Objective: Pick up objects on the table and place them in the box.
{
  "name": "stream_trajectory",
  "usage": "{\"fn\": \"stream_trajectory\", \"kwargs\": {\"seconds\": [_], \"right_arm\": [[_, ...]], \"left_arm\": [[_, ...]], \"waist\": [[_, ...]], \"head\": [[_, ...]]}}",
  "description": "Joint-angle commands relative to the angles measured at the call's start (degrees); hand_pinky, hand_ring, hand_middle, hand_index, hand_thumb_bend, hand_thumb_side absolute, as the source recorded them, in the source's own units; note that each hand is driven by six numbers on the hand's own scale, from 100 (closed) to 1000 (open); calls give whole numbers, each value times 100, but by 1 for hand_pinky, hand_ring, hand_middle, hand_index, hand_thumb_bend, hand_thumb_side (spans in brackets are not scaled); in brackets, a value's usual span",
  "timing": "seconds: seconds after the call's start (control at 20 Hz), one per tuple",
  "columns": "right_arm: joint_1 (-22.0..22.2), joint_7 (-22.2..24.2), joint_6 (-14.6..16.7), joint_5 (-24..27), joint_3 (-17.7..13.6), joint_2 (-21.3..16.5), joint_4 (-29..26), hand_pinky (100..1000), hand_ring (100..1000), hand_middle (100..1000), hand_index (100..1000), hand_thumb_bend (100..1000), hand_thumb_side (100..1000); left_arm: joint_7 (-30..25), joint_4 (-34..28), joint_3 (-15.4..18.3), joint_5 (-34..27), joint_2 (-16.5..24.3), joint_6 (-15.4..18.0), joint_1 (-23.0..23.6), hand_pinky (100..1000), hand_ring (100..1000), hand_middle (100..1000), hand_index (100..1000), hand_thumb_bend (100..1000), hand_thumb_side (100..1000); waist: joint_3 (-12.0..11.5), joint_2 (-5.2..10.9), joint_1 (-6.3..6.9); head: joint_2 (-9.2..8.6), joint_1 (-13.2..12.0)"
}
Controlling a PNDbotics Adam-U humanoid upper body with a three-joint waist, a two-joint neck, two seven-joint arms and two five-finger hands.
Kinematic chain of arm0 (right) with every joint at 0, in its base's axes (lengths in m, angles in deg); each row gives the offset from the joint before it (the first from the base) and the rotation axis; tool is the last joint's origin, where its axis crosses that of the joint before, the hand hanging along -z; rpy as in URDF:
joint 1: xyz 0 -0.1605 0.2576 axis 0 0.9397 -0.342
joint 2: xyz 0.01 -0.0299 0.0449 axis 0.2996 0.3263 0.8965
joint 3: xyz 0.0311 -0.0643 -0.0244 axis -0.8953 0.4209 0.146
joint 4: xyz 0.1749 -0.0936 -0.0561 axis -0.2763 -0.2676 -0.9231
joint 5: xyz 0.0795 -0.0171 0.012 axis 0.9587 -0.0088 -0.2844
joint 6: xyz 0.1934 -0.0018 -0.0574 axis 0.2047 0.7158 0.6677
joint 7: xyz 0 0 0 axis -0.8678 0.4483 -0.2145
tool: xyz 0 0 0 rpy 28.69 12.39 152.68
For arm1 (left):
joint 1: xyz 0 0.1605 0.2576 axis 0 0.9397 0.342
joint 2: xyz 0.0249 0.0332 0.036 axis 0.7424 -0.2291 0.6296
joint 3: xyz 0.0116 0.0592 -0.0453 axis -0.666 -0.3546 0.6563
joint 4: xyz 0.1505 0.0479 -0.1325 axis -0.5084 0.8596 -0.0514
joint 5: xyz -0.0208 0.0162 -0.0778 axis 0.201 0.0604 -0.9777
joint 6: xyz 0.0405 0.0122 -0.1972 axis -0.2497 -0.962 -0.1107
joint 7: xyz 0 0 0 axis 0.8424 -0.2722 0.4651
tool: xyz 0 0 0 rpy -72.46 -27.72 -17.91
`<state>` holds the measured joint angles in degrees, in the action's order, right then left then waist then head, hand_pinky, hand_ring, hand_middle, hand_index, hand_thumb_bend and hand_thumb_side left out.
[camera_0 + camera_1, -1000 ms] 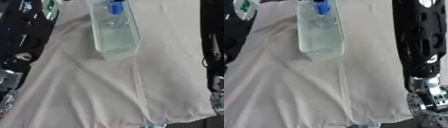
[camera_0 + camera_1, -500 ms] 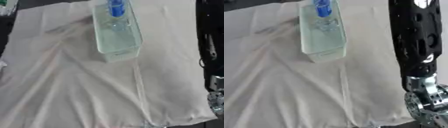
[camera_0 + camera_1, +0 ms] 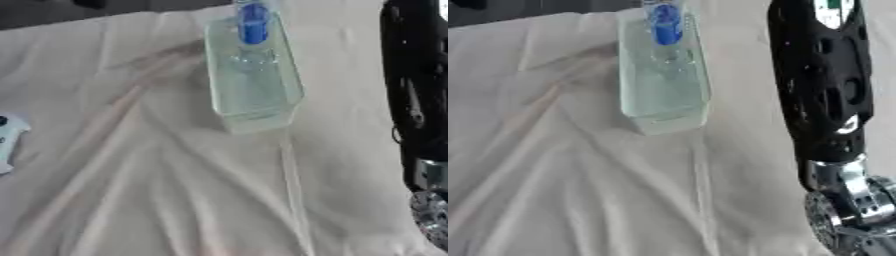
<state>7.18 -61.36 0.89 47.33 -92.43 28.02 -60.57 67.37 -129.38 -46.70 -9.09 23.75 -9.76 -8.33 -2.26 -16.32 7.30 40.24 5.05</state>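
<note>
A clear plastic box (image 3: 254,85) lies on the cream cloth (image 3: 175,190) at the top centre, its long side running away from me. Inside it, at the far end, stands a blue object (image 3: 253,24) with something clear (image 3: 252,62) just in front of it. A small white object with a dark spot (image 3: 5,142) shows at the left edge, cut off by the frame. My right arm (image 3: 824,85) hangs black along the right side and ends in a silver joint (image 3: 846,210) at the bottom. Neither hand shows.
The cloth is wrinkled, with folds running from the box toward the lower left and a seam (image 3: 293,200) running down from the box. The cloth's far edge meets a dark surface (image 3: 70,12) at the top left.
My left arm, seen along the left edge a second ago, is out of view. The whole picture has shifted, so the camera moved. The white object shows at the left edge.
</note>
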Motion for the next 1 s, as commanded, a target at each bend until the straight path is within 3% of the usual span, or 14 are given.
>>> {"fn": "stream_trajectory", "kwargs": {"seconds": [0.05,0.3,0.5,0.7,1.0], "right_arm": [[-63,88,29,28,-8,-112,-20,682,788,843,864,100,1000],[29,177,29,46,-18,-135,36,685,791,846,867,100,1000],[62,262,29,73,-46,-192,85,686,792,847,868,100,1000],[71,366,29,99,-66,-253,134,688,793,849,871,100,1000],[43,564,29,160,-120,-384,236,691,796,851,873,100,1000]], "left_arm": [[127,-442,261,-337,725,-149,315,731,849,1000,991,972,991],[321,-870,637,-835,1096,-439,1125,690,820,1000,987,1000,940],[528,-1247,1003,-897,1194,-684,1915,715,844,1000,1000,1000,905],[817,-1608,1395,-653,979,-971,2602,760,866,1000,1000,1000,903],[1275,-2048,1947,221,451,-1484,3375,774,880,1000,1000,996,902]], "waist": [[-128,101,-35],[-485,72,-85],[-765,24,-146],[-1038,-49,-216],[-1349,-185,-312]], "head": [[-101,50],[-174,44],[-217,73],[-289,128],[-315,161]]}}
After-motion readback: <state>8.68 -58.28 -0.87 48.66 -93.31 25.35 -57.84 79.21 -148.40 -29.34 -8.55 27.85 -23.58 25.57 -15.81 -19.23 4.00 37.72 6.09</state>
